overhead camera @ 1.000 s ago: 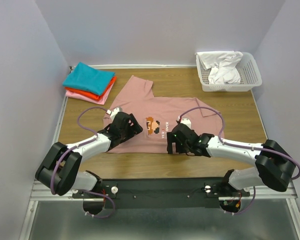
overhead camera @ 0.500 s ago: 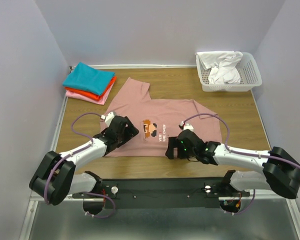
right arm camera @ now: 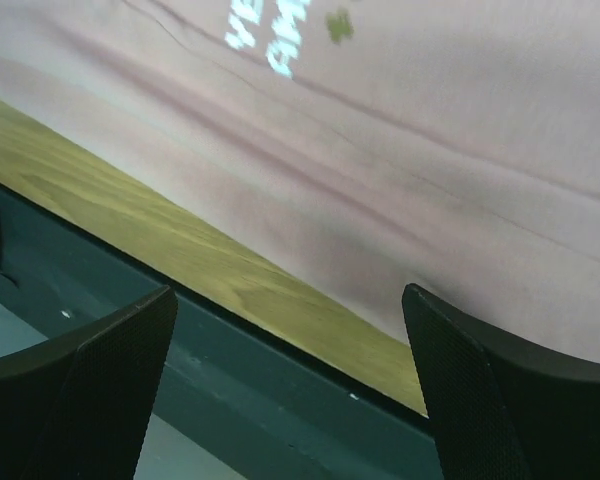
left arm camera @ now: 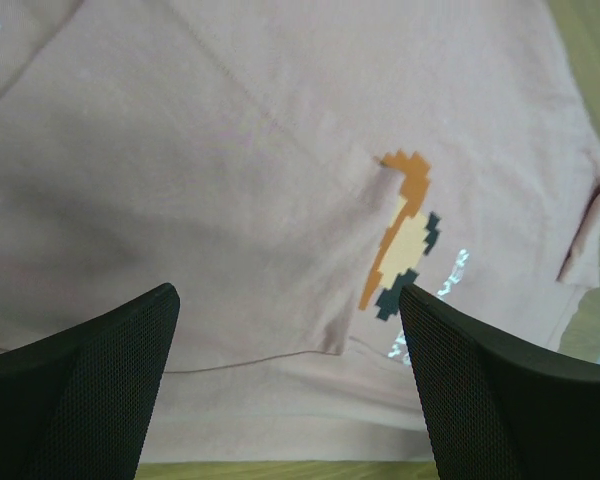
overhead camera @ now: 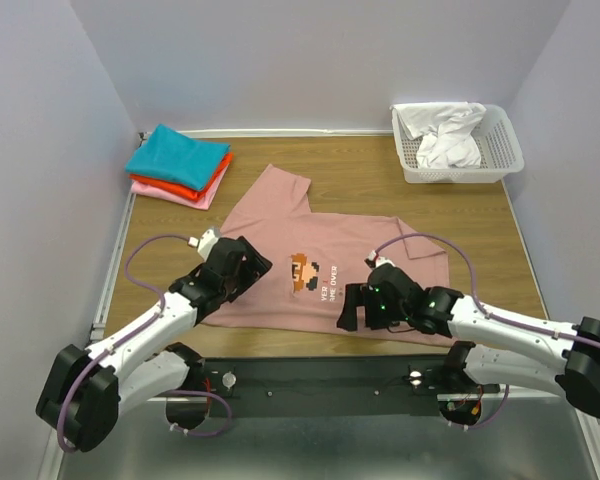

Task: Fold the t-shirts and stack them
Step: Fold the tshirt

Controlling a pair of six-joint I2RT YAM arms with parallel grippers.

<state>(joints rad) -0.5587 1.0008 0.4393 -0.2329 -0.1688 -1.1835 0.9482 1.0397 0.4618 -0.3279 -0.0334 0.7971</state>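
Observation:
The large dusty-pink t-shirt lies spread flat on the wooden table, with its pixel-figure print and white text facing up. My left gripper is open and empty, low over the shirt's left part; its wrist view shows the shirt and the print between the fingers. My right gripper is open and empty over the shirt's near hem. Its wrist view shows the shirt and the table's front edge. A folded teal shirt tops orange-red and pink ones at the back left.
A white mesh basket with crumpled white cloth stands at the back right. Bare wood lies right of the shirt. The dark rail runs along the near edge. Walls close in the sides and back.
The right gripper has drawn back toward the near edge. The pink shirt has shifted nearer with it, its hem now close to the table's front edge.

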